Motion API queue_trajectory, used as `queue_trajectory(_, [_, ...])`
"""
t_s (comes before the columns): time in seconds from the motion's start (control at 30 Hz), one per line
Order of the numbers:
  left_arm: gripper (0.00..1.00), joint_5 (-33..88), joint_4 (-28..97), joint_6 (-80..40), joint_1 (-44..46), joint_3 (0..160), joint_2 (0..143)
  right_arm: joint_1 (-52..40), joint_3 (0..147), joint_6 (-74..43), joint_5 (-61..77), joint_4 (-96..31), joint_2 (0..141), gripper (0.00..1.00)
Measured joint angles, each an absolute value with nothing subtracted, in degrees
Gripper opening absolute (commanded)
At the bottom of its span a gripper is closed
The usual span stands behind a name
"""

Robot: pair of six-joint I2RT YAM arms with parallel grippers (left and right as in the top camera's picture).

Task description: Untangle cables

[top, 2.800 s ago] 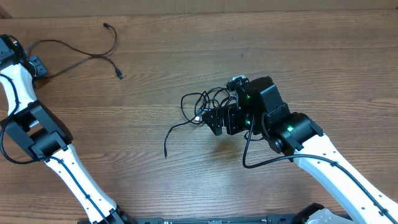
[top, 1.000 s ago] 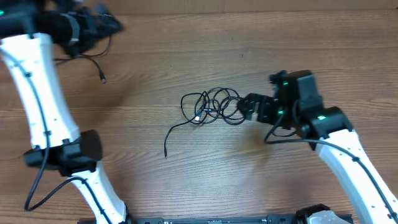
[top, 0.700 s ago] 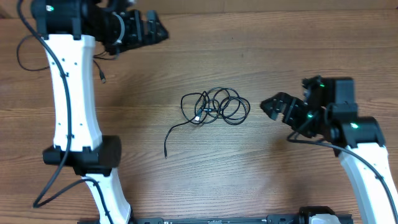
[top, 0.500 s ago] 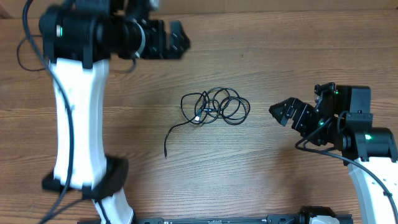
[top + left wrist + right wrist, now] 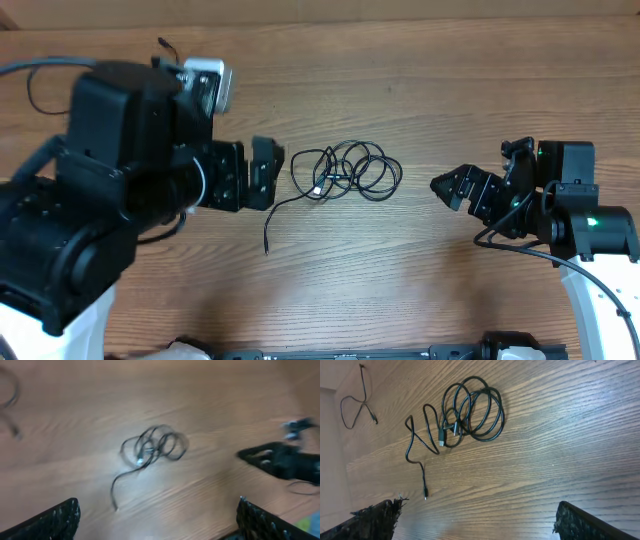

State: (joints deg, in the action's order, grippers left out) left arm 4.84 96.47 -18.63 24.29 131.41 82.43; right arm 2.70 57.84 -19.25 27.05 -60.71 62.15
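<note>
Underneath all, table (image 5: 420,60): wood grain; its left part is hidden.
Left arm (image 5: 90,220): close under the overhead camera, cut off by the frame edge.
Left gripper (image 5: 262,172): jaws apart, empty, raised left of the cables (image 5: 345,170); its wrist view is blurred.
Right gripper (image 5: 455,187): jaws apart, empty, well right of them.
Cables: knotted loops at mid-table, one tail trailing out.
Separate cable (image 5: 357,407): far left, mostly hidden from overhead.

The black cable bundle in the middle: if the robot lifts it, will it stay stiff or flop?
Probably floppy: the cable bundle is thin cord lying in loose loops, so it would likely sag and dangle. Its loose tail would probably trail behind. It looks light, and should slide rather than roll if pushed.
</note>
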Motion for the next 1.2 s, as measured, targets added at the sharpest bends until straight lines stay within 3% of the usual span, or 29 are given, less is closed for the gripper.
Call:
queue_trajectory(0.23, [1.00,0.84,96.05,-22.46,24.29,111.92,75.50,2.70,57.84,-19.22,27.18,-60.97,62.15,1.00])
queue_trajectory(0.4, [1.00,2.20,88.97,-23.07,24.29,100.66,74.94,2.68,57.84,-19.22,28.77,-60.86,62.15,1.00])
queue_trajectory(0.67, [1.00,12.60,70.87,-20.23,24.29,82.98,82.74,2.70,57.84,-19.22,31.16,-60.90,62.15,1.00])
queue_trajectory(0.87, [1.00,14.81,63.79,-14.48,24.29,78.94,92.14,2.68,57.84,-19.25,31.38,-60.80,62.15,1.00])
queue_trajectory(1.2, [0.83,14.98,54.06,-7.11,25.36,78.85,100.07,2.70,57.84,-19.20,31.53,-59.57,62.15,1.00])
